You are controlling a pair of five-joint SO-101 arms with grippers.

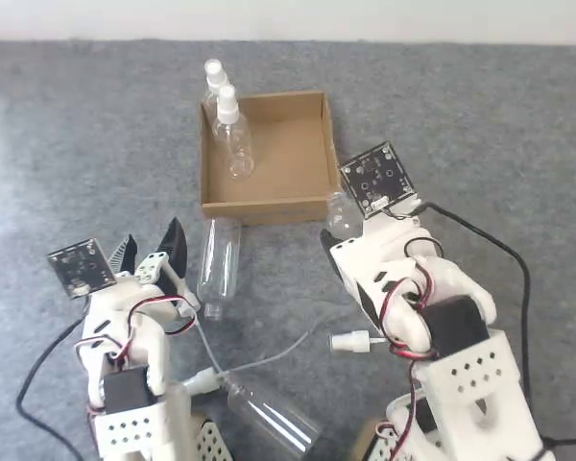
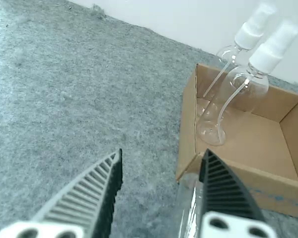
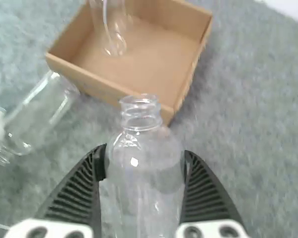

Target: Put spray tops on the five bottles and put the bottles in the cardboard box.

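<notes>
Grey felt covers the tabletop (image 1: 77,144); the cardboard box (image 1: 264,208) sits upper centre in the high view, two capped bottles (image 1: 234,144) inside. The right tool (image 3: 141,154) is clamped on an uncapped bottle (image 3: 141,124) below the box's right corner; the left tool (image 2: 161,158), lower left, is spread apart.

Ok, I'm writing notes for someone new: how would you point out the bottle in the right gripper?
Find the cardboard box in the middle of the grey table. Just off its near right corner, the right gripper is shut on a clear bottle. Unlike the two white-topped bottles in the box, its threaded neck is bare, and it is not lying down.
</notes>
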